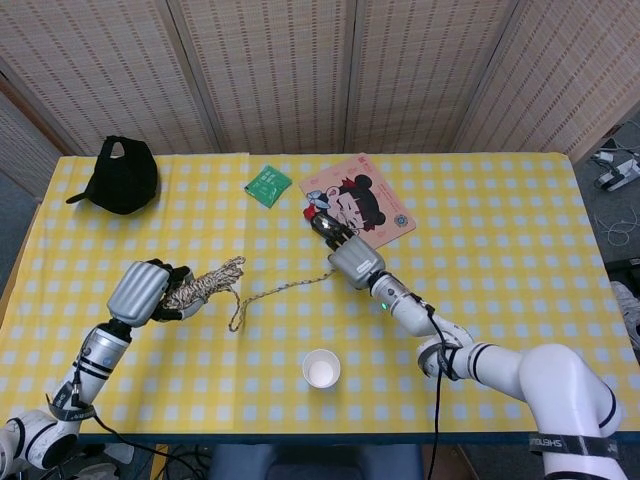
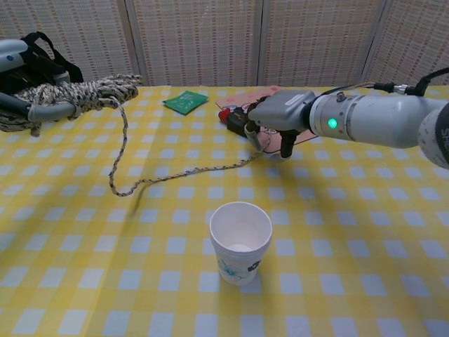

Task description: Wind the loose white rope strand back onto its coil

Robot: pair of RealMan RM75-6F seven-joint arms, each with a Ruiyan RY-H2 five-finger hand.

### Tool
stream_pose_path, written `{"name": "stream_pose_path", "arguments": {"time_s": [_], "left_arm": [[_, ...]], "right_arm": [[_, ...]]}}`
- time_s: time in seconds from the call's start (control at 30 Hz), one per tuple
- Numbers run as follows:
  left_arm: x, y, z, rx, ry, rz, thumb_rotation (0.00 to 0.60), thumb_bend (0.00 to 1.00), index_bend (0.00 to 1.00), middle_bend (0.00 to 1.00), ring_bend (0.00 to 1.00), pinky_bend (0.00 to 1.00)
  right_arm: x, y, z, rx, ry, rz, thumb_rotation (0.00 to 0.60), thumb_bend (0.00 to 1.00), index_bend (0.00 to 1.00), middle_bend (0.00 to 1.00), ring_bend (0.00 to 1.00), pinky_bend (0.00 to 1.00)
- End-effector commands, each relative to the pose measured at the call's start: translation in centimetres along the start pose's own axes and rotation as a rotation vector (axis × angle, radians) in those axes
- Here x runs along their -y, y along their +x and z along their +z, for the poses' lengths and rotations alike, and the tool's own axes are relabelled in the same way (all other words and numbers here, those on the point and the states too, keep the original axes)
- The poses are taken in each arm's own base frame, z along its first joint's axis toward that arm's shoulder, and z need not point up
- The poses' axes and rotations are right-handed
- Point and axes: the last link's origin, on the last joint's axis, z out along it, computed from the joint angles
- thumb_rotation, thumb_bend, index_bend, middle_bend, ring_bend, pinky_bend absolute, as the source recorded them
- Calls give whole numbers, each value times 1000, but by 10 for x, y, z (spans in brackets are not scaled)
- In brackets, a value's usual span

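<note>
Slack in the loose speckled white rope strand (image 2: 184,170) could snag the white paper cup (image 2: 240,241) — right hand (image 1: 352,262) pinches its end, left hand (image 1: 143,291) clutches the bundled coil (image 1: 205,279).

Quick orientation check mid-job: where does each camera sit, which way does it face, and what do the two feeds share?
Head view: high, looking down on the checked table; both arms, left hand, right hand.
Chest view: low at the table edge, facing the wicker screen; right hand and forearm, left hand at frame edge.
Shared: rope coil, loose strand, paper cup.
</note>
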Motion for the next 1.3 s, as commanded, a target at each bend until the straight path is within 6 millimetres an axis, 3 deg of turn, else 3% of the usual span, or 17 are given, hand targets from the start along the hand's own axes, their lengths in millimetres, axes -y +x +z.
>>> {"name": "stream_pose_path", "arguments": {"time_s": [0.03,0.37,1.3], "left_arm": [[1,0,-1,0,5,-2,386,358,780,813,652,532],[8,1,-8,0,31,-5,400,358,780,813,652,532],[12,0,-10,2,43,-15,401,358,780,813,652,532]], "right_arm": [[8,-4,11,7,-7,2,600,294,433,151,0,0],[18,-1,28,-15,-23,23,600,294,435,151,0,0],[18,-7,40,6,-49,0,600,296,507,167,0,0]]}}
